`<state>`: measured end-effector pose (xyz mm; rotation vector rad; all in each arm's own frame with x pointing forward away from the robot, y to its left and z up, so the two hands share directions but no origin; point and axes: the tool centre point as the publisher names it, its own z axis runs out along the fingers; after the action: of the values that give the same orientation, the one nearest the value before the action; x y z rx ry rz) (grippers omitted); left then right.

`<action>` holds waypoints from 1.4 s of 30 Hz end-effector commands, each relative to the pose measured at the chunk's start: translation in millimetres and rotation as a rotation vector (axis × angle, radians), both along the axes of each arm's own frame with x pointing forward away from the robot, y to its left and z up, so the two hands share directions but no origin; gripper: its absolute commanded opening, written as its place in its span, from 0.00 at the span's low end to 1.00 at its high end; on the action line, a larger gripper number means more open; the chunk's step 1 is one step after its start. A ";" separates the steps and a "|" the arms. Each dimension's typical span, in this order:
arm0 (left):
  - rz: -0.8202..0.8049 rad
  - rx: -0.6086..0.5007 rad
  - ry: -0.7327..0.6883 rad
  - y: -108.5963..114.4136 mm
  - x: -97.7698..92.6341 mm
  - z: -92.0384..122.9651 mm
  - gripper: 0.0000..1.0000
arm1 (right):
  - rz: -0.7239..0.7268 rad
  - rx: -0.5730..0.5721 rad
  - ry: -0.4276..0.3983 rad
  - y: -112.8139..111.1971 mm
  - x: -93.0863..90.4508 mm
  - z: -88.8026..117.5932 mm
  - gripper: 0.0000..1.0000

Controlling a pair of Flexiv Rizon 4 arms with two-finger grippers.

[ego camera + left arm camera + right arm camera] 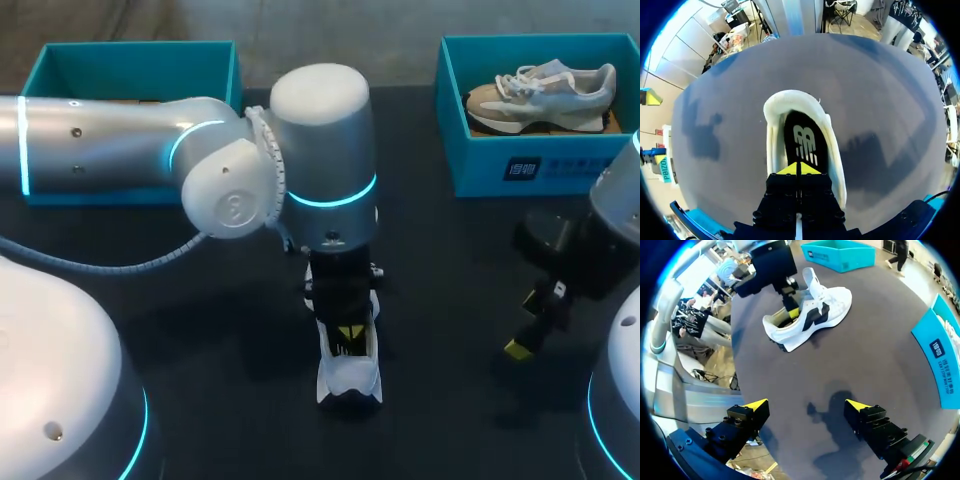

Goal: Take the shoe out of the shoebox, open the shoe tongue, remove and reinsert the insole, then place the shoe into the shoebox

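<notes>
- The white shoe (350, 378) stood on the dark counter (450, 270), outside both boxes.
- The left hand (348, 338) reached down into the shoe's opening. Its yellow tips were pressed together on the black insole (805, 142), with nothing seen between them. It was likely pushing the insole flat.
- The right hand (530, 325) hung well off to the shoe's right, fingers spread wide and holding nothing. It was probably keeping out of the way.
- Bare counter lay all around the shoe, so there was room to lift it.
- Behind the shoe, the far-right shoebox (480, 170) already held a tan sneaker (540, 95). The far-left shoebox (135, 47) looked like the shoe's home.
</notes>
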<state>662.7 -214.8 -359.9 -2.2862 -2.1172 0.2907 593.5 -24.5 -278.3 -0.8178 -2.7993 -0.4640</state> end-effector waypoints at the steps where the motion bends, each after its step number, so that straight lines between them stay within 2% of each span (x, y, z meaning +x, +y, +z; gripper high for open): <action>1: 0.013 -0.004 -0.030 7.0 2.1 8.1 0.00 | -0.001 0.000 -0.004 -0.2 -2.2 -0.4 1.00; 10: 0.038 0.014 -0.055 6.4 4.9 4.1 0.00 | -0.001 0.000 -0.004 -0.2 -2.2 -0.4 1.00; 12: 0.050 0.018 -0.052 8.7 5.0 1.5 0.23 | -0.001 0.000 -0.004 -0.2 -2.2 -0.4 1.00; 17: 0.070 0.021 -0.049 10.5 8.0 -4.2 0.49 | -0.001 0.000 -0.004 -0.2 -2.2 -0.4 1.00; 27: 0.089 0.018 -0.064 4.8 17.8 -2.9 0.50 | -0.001 0.000 -0.004 -0.2 -2.2 -0.4 1.00; 29: 0.091 0.016 -0.059 3.4 18.4 -2.9 0.54 | -0.001 0.000 -0.004 -0.2 -2.2 -0.4 1.00; 37: 0.089 0.006 -0.044 6.3 18.5 0.3 0.92 | -0.001 0.000 -0.004 -0.2 -2.2 -0.4 1.00; 40: 0.093 0.001 -0.034 8.7 21.2 0.5 0.99 | -0.001 0.000 -0.004 -0.2 -2.2 -0.4 1.00; 42: 0.092 -0.004 -0.034 10.1 21.3 3.2 1.00 | -0.001 0.000 -0.004 -0.2 -2.2 -0.4 1.00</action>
<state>681.9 -209.9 -358.6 -2.2090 -2.2438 0.2480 593.0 -24.7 -278.1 -0.8190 -2.7999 -0.4642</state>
